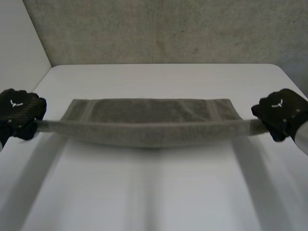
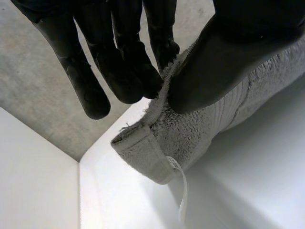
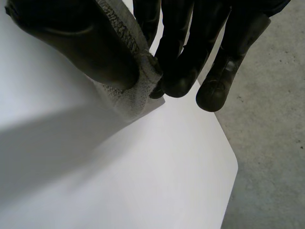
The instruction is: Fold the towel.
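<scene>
A grey-green towel (image 1: 151,122) stretches across the white table (image 1: 154,192), its near edge lifted and pulled taut while its far part lies flat. My left hand (image 1: 20,113) pinches the towel's left near corner (image 2: 157,148) between thumb (image 2: 214,71) and fingers (image 2: 124,71); a white loop tag hangs from that corner. My right hand (image 1: 281,114) pinches the right near corner (image 3: 138,90) between thumb (image 3: 81,43) and fingers (image 3: 186,62).
The table's far edge meets a grey concrete wall (image 1: 163,29). A white wall panel (image 1: 19,38) stands at the left. The table's rounded corner (image 3: 231,167) lies just past my right hand's fingertips, with the concrete wall beyond.
</scene>
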